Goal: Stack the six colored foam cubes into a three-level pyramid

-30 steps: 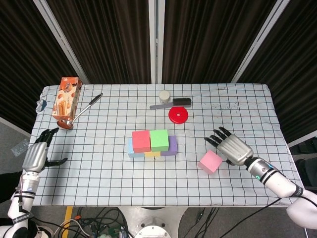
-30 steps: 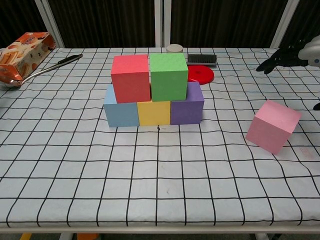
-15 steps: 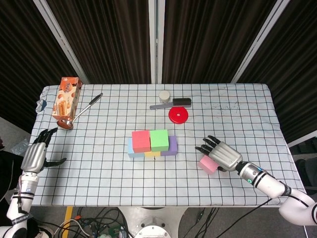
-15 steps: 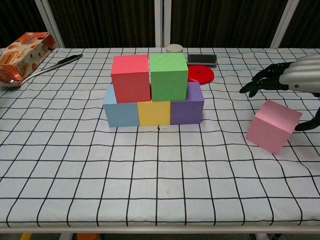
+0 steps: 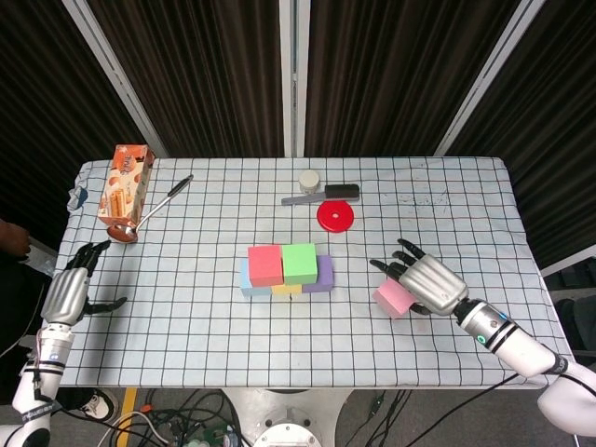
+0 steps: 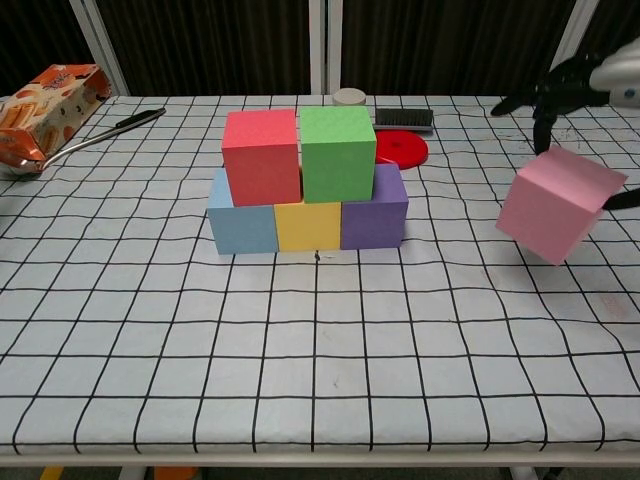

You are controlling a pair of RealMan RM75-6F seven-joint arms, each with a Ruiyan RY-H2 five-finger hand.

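Blue, yellow and purple cubes form a row mid-table. On top of them sit a red cube and a green cube. To their right, my right hand grips the pink cube, which hangs tilted just above the cloth. In the chest view only the dark fingers and part of the silver-white back of that hand show, at the frame's right edge. The pink cube peeks out from under the palm in the head view. My left hand hovers at the table's left edge, fingers apart, holding nothing.
A cookie box and a ladle lie at the back left. A red lid, a knife and a small white jar sit behind the stack. The checkered cloth covers the table.
My right hand moved across to the pink cube, closed on it and lifted it off the cloth. The left hand and the stack have not moved.
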